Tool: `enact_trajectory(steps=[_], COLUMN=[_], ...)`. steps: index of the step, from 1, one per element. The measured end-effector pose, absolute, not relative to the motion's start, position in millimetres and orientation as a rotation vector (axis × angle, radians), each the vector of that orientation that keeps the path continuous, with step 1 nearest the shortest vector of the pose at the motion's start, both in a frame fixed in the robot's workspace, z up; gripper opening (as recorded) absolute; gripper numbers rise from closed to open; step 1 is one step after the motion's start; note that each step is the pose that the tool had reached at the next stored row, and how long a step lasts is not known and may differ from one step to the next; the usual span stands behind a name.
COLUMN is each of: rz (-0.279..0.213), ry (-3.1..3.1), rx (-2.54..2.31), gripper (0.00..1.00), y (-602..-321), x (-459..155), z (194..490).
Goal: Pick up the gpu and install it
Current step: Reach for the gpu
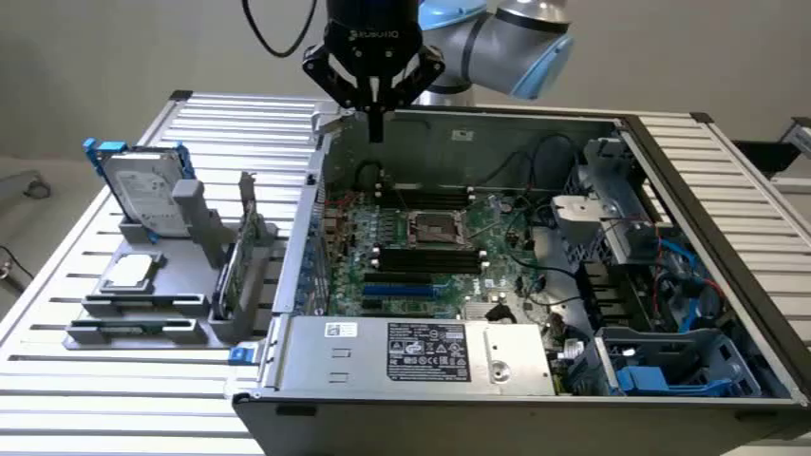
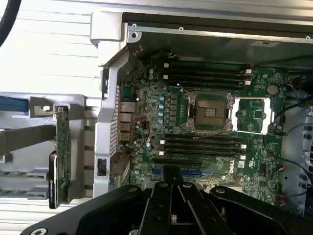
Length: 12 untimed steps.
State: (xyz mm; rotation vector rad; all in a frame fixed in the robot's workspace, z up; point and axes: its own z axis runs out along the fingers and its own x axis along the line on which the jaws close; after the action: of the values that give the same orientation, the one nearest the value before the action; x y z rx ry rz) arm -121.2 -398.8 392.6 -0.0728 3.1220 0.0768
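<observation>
The gpu (image 1: 241, 261) stands on edge in a grey holder (image 1: 190, 313) on the exterior view's left, beside the open computer case (image 1: 304, 237). It is a thin green card with a silver bracket at its top. In the wrist view the gpu (image 2: 62, 152) shows edge-on, green board with a black cooler face behind it. My gripper (image 1: 375, 125) hangs above the case's back left corner, well apart from the gpu, shut and holding nothing. From the wrist, the black fingers (image 2: 171, 178) meet over the motherboard (image 2: 210, 127).
A silver hard drive with blue frame (image 1: 146, 195) and a small square chip (image 1: 131, 273) share the holder. Inside the case lie the CPU socket (image 1: 438, 228), memory slots, blue expansion slots (image 1: 399, 283), cables and a power supply (image 1: 419, 351). Everything rests on a slatted metal table (image 1: 102, 399).
</observation>
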Motion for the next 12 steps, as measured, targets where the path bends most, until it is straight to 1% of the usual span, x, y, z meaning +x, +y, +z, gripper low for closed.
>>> enact_trajectory(steps=[12], rz=[0.077], ry=[3.122], rx=[-0.100], gripper=[0.11], y=[-398.8], x=[-121.2], z=[392.6])
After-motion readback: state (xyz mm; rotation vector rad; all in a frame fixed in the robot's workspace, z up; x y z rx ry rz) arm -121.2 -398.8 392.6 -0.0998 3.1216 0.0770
